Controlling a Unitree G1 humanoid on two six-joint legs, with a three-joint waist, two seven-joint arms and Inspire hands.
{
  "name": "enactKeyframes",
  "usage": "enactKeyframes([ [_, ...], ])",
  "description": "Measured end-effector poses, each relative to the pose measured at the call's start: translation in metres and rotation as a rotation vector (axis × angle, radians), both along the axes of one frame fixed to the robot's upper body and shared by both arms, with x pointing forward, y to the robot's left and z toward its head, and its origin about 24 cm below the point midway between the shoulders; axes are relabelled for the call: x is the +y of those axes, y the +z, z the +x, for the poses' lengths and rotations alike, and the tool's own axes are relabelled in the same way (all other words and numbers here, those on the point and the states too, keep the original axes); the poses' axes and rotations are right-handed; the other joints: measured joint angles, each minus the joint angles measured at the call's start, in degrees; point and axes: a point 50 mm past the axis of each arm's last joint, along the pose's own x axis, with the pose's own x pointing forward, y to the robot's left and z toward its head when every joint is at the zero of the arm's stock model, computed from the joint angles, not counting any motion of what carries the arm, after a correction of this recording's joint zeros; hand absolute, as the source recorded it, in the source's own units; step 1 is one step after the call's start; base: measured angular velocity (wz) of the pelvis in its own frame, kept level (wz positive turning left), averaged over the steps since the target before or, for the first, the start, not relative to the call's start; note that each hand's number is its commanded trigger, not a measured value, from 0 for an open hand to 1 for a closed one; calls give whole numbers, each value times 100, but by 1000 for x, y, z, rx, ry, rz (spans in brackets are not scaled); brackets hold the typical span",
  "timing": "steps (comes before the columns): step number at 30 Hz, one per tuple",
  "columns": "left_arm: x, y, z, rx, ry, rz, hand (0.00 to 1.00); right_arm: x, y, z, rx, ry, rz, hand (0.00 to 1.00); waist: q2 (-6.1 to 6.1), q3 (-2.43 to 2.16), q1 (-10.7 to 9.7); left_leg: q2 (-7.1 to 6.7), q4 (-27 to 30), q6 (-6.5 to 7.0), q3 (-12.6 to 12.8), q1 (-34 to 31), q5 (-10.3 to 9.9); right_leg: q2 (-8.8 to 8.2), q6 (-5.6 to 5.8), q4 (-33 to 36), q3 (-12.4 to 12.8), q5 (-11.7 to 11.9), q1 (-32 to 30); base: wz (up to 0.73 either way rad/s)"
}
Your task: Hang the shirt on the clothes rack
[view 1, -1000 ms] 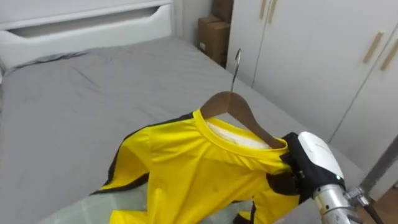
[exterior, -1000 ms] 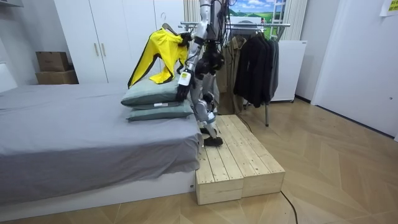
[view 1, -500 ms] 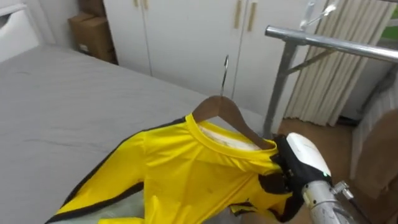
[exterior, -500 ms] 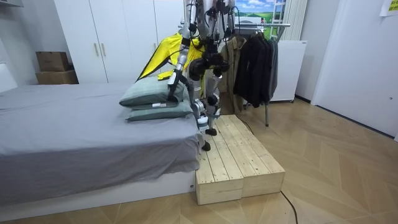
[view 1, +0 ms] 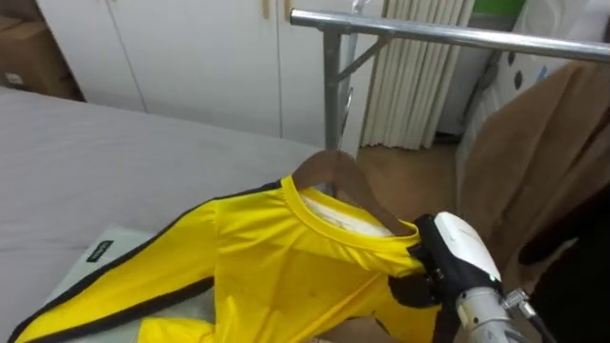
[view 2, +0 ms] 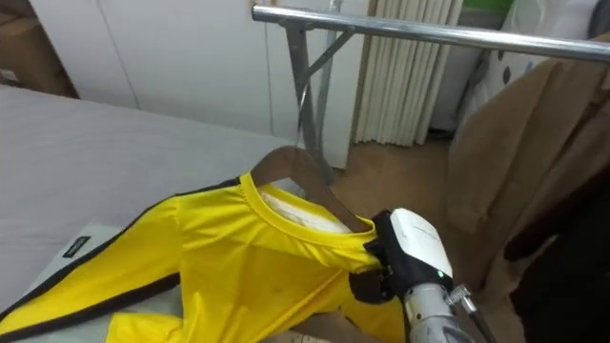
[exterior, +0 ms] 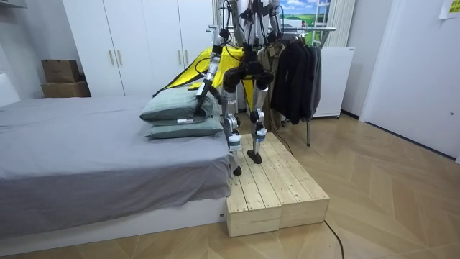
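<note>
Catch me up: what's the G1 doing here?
The robot stands on the wooden platform between the bed and a clothes rack. Its right hand grips the shoulder of a yellow shirt that sits on a wooden hanger. The hanger's hook is below the rack's rail, not yet on it. A brown coat hangs there already. The left hand hangs by the pillows.
</note>
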Motion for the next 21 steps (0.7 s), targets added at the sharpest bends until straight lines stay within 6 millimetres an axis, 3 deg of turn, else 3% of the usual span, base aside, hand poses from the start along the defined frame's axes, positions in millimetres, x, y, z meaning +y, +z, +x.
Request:
enactKeyframes([
  [9, 1, 1, 0, 10, -29, 39, 0, -8, 9, 2, -41, -33, 17, 100, -23, -23, -22, -3, -78, -58, -120, 114, 36, 24, 3, -133, -108, 60, 185, 7],
  [12, 0, 1, 0, 16, -42, 40, 0, -9, 10, 2, -52, -40, 22, 100, -14, -37, -122, -16, -79, -56, -220, 124, 39, -1, 21, -237, -204, 105, 281, 16],
  [14, 0, 1, -1, 19, -41, 43, 0, -10, 10, 1, -55, -48, 24, 100, -8, -61, -153, -22, -146, -51, -205, 137, 76, 7, 22, -340, -193, 185, 300, -3],
  [21, -1, 1, -2, 18, -44, 70, 0, -11, 4, -4, -40, -60, 25, 100, 15, -76, -152, -25, -248, -57, -153, 208, 119, 33, 17, -423, -147, 243, 309, -4],
])
